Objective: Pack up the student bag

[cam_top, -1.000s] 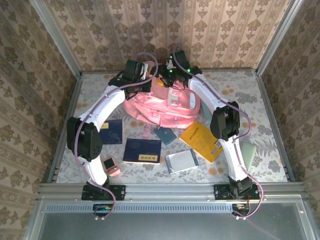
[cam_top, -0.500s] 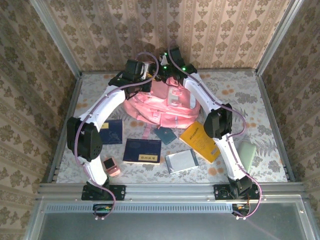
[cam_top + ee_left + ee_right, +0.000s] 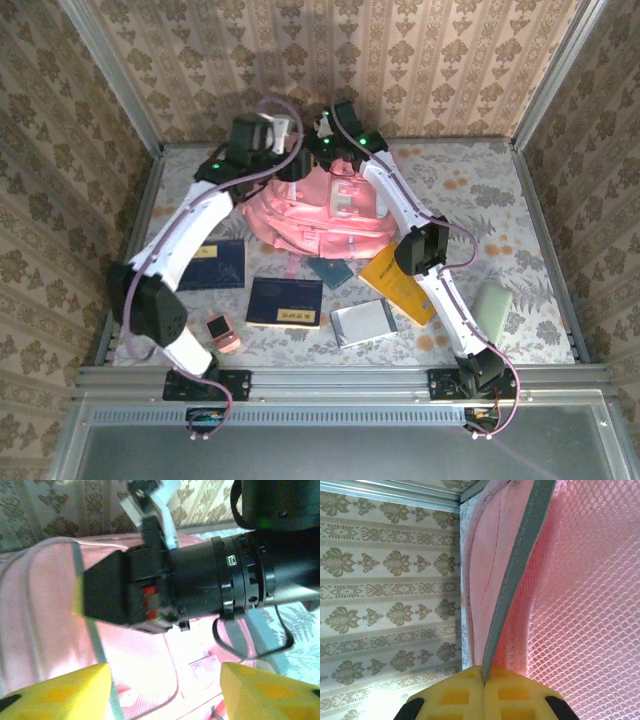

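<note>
barely begun: pink bag [image 3: 320, 215] sits at far mid table [image 3: 540, 190], right pincer [image 3: 483, 682] pinching its grey-trimmed edge, left pincer [image 3: 162, 690] spread just above it, w/ books [image 3: 285, 300] all lying outside in front, none packed yet.
</note>
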Controlling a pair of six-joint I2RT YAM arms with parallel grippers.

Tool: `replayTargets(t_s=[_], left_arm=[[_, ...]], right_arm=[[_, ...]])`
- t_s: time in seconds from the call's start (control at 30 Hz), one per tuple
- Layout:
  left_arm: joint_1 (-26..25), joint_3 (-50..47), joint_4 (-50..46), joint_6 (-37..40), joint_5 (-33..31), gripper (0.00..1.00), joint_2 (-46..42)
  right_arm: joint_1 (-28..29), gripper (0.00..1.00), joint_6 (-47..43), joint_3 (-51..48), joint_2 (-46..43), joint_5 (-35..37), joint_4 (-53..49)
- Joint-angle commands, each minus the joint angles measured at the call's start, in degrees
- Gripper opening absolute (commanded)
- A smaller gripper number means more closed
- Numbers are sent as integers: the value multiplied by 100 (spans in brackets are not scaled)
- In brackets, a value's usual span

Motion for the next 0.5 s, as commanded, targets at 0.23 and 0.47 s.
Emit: replayTargets(t_s=[0.23, 0.47], left_arm=[[1958, -1862, 1140, -2110, 1607, 40, -236], [2002, -1688, 1755, -2359, 2259, 37, 484]], right_arm=[[-33, 0, -595, 1049, 281, -753, -708], [-7, 0, -620, 1260, 468, -896, -889]])
